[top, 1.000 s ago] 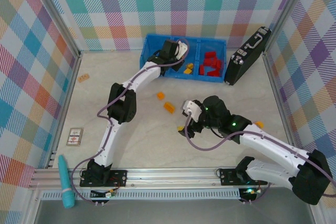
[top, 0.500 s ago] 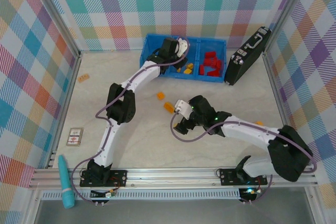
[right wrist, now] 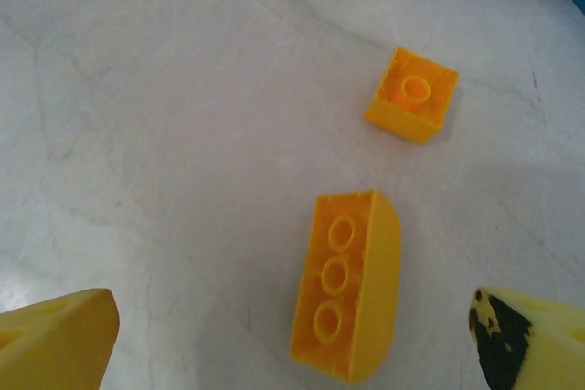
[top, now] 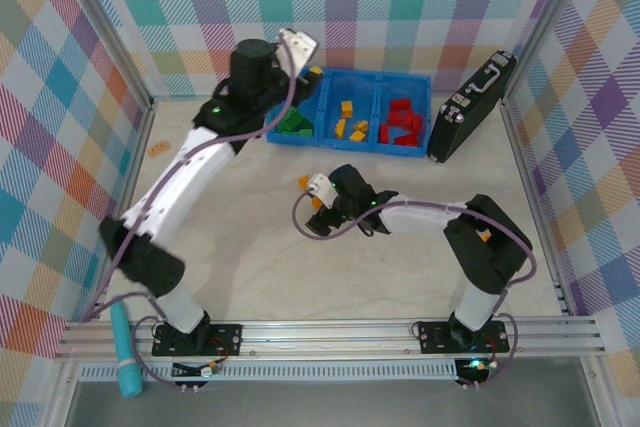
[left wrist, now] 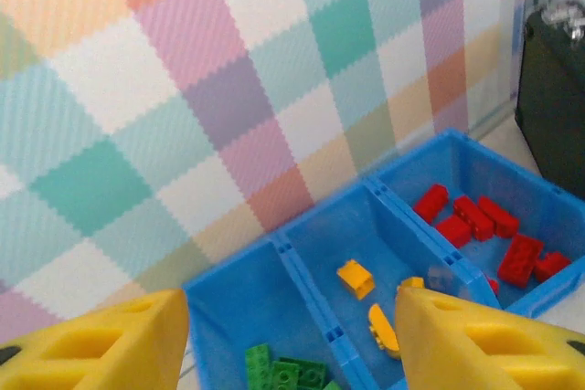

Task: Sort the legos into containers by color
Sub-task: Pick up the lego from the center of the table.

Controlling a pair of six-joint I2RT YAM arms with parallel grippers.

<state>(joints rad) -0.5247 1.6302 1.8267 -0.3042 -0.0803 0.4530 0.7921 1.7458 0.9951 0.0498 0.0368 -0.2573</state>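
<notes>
I've got right fingers (right wrist: 57, 340) spread either side of 1 long orange brick (right wrist: 347, 285); its long axis crosses their closing line; left fingers (left wrist: 91, 344) spread, empty, farther off.

A lab test cell: aluminium rails (top: 330, 330) and plaid walls (top: 400, 7) enclose the table (top: 250, 267).

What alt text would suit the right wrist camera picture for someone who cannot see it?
A long yellow-orange lego and, beyond it, a small square lego lie underside up on a pale marbled table. The open right gripper hangs above them, its yellow fingers at the bottom corners.
</notes>
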